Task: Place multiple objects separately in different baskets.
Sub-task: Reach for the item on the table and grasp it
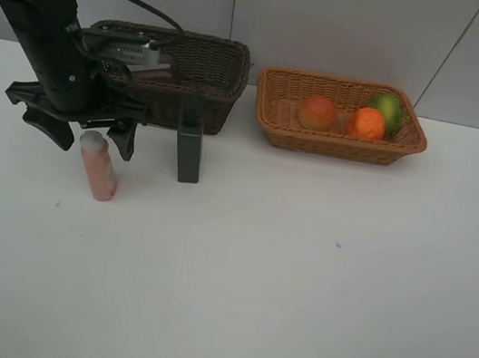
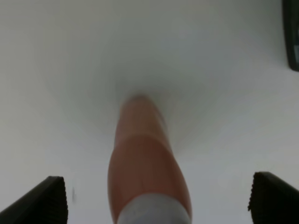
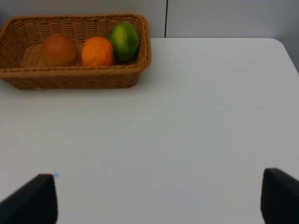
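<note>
Pink bottle (image 1: pixel 99 172) inside wide left claw (image 1: pixel 94 144)

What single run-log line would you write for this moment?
left gripper open, flanking pink bottle | right gripper open, empty | dark bottle by dark basket | orange, green fruit, red-orange fruit in tan basket

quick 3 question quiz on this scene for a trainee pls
1. How many fruits are in the light basket? A two, B three, C four
2. Fill in: the left gripper hangs ___ over the upright pink bottle.
3. True or false: the dark bottle stands on the table, outside the dark basket.
Key: 1 B; 2 open; 3 true
</note>
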`<state>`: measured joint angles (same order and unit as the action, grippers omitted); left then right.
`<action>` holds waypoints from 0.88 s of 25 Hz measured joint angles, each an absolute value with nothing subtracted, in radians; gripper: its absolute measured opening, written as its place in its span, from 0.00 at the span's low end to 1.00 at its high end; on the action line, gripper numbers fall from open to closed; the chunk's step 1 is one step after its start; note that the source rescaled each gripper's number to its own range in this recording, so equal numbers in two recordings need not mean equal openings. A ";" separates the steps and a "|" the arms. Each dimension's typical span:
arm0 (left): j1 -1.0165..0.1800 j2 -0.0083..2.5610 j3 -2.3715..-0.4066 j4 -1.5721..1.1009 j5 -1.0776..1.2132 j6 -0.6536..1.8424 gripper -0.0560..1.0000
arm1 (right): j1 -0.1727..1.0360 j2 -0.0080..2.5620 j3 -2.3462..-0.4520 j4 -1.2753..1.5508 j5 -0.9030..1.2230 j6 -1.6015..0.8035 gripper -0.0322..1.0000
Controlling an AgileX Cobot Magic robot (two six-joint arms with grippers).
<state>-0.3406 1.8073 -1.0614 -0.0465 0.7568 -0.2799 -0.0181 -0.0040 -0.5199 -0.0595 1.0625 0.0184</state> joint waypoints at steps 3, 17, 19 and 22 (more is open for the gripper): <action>-0.341 1.836 -1.061 -0.044 0.727 -0.281 1.00 | -0.018 -0.004 -0.520 -0.059 1.063 0.018 0.90; -0.341 1.910 -1.061 -0.044 0.673 -0.281 1.00 | -0.018 -0.004 -0.520 -0.059 1.063 0.018 0.90; -0.341 1.910 -1.061 -0.044 0.670 -0.281 1.00 | -0.018 -0.004 -0.520 -0.059 1.063 0.018 0.90; -0.341 1.910 -1.061 -0.043 0.674 -0.281 0.93 | -0.018 -0.004 -0.520 -0.059 1.063 0.018 0.90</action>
